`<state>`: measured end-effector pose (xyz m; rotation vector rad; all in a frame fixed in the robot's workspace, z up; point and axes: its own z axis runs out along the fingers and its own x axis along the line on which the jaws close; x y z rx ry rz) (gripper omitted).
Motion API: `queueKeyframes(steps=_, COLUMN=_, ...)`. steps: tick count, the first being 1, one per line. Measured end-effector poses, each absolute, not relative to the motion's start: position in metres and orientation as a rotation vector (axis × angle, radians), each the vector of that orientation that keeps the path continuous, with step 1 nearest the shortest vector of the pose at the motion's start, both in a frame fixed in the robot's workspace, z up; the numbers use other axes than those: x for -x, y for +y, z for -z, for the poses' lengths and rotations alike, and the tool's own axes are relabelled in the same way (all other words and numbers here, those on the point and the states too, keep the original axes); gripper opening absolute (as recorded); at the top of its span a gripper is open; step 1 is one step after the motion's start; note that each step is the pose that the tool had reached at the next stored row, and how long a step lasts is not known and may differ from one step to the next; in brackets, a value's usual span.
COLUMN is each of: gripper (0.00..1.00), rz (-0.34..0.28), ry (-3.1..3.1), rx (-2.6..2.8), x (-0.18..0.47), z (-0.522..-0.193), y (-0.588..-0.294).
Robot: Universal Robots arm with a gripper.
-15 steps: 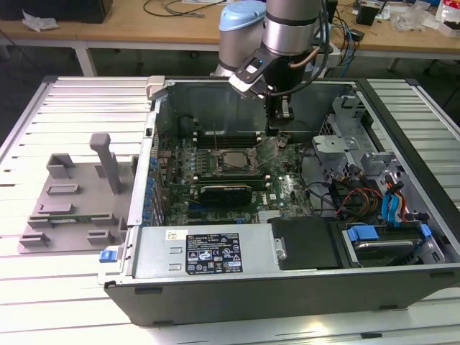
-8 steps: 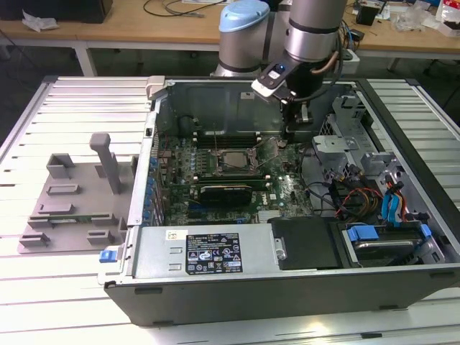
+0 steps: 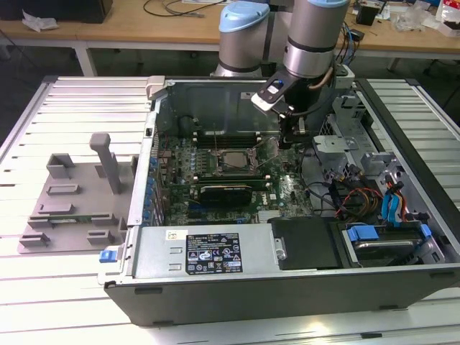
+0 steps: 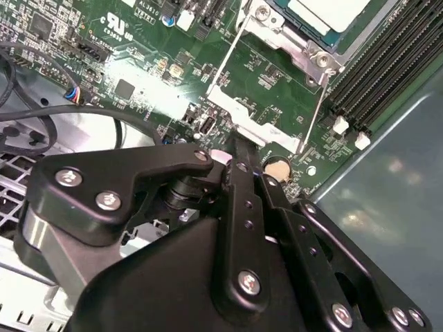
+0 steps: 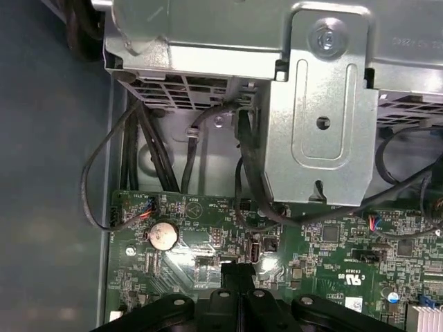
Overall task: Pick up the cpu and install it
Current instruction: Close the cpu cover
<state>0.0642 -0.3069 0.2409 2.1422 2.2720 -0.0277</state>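
The cpu lies flat in the socket in the middle of the green motherboard, inside the open computer case. In the second wrist view its silver top sits within the socket's metal frame. The socket's thin wire lever stands raised beside it. My gripper hangs just off the socket towards the exterior view's right, low over the board. In both wrist views its black fingertips are pressed together and shut, with nothing seen between them.
A metal drive cage and black cables lie close by the gripper. A coin battery and memory slots sit on the board. The grey fixture plate rests on the table at the exterior view's left.
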Motion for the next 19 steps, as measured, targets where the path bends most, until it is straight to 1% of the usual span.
queueKeyframes(steps=5, gripper=0.11, rz=0.027, ry=2.273, rx=-2.143, x=-0.051, z=-0.240, y=-0.307)
queueKeyframes(steps=15, gripper=0.11, rz=0.020, ry=2.268, rx=-2.139, x=0.015, z=-0.241, y=-0.307)
queueKeyframes(steps=19, gripper=0.11, rz=0.021, ry=2.268, rx=-2.139, x=0.015, z=-0.241, y=-0.307)
